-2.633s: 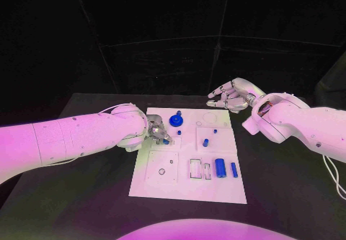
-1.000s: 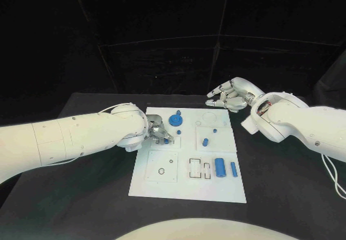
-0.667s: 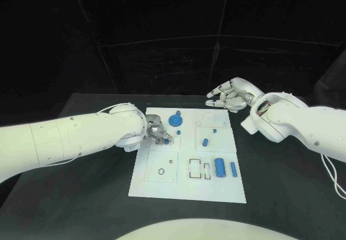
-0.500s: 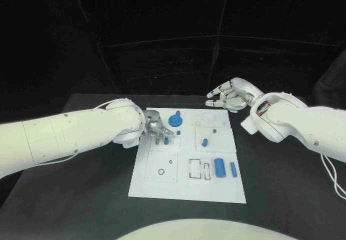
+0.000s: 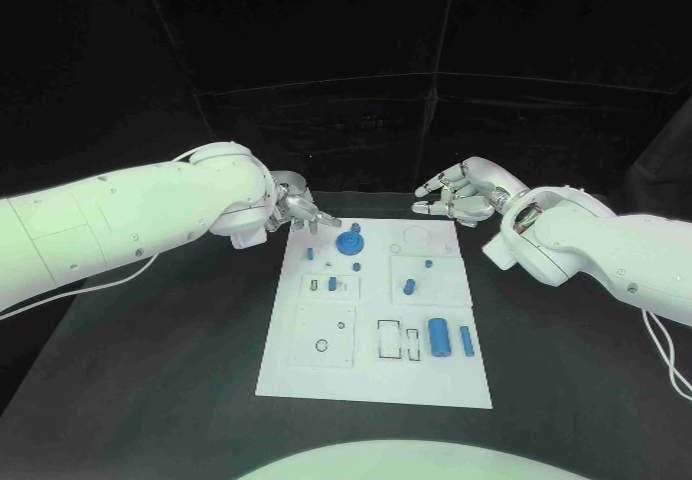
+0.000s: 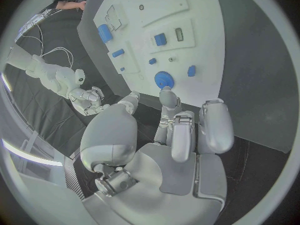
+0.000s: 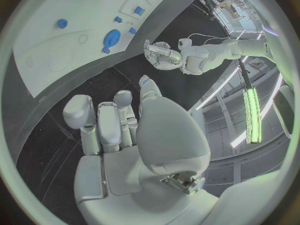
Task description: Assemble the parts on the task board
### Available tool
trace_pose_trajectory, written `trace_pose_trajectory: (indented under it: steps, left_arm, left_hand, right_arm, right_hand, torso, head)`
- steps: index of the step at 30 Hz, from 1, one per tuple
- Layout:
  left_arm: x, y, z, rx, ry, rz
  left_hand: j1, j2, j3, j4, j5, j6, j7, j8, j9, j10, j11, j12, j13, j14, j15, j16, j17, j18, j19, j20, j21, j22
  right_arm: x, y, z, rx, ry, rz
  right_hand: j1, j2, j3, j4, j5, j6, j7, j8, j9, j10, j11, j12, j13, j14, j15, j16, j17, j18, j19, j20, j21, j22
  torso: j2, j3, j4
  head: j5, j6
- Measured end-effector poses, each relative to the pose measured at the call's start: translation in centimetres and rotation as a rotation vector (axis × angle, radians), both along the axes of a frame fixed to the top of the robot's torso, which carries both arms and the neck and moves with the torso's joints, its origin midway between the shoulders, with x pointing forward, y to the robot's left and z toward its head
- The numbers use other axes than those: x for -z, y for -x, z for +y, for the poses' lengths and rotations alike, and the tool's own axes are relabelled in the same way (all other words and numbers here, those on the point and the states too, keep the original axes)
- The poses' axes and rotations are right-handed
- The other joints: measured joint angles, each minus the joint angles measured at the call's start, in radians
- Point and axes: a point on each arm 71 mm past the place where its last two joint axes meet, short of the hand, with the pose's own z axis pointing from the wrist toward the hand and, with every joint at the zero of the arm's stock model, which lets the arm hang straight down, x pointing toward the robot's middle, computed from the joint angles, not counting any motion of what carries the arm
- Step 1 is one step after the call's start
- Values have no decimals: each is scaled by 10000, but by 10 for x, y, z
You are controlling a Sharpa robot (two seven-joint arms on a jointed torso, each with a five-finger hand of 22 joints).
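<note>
Two white arms reach in over the black table, one from each side, and the task board lies flat between them, its long axis running away from the robot. The left arm is the biggest thing in the head view; its hand, the left hand, hovers above the board's far left corner, fingers loosely curled and apart with nothing in them, as the left wrist view also shows. The right arm ends in the right hand, held off the board just beyond its far right corner, fingers bent inward and slightly spread around nothing.

On the board, the largest blue part is the round disc near the far edge, with a small knob standing up from it. Next comes the thick cylinder near the right edge of the nearer half, lying with its long axis pointing away from the robot; the slim pin lies just beside it, parallel. A short peg sits in the middle right panel, tilted slightly. Smaller blue pieces dot the middle left: one block beside a slot, and a tiny piece near the left edge.
</note>
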Motion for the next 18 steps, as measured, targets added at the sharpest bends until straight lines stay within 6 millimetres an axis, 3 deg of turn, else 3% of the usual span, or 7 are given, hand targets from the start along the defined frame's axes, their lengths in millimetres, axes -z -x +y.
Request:
trace_pose_trajectory:
  steps: [7,18]
  left_arm:
    - [5,-22,4,-92,-624,623]
    - [39,-34,14,-387,-1407,1593]
  left_hand:
    - [471,341,-418,121,0,40,40,-171,-231,-183,76,-158,-251,0,72,0,0,1,-52,52,-148,-103]
    - [895,669,-678,132,0,75,74,-219,-403,-302,124,-252,-500,-1,71,0,0,0,-87,87,-210,-146]
  right_arm:
    - [0,-1,3,-36,-10,1]
    - [1,-1,4,-59,-15,4]
  right_hand:
    - [0,0,0,0,0,0,0,0,0,0,0,0,1,0,0,0,0,0,0,0,0,1]
    - [0,0,0,0,0,0,0,0,0,0,0,0,2,0,0,0,1,0,0,0,0,1]
  torso:
    - [17,-4,0]
    - [20,-9,-7]
  head:
    - [81,25]
    - [91,-16]
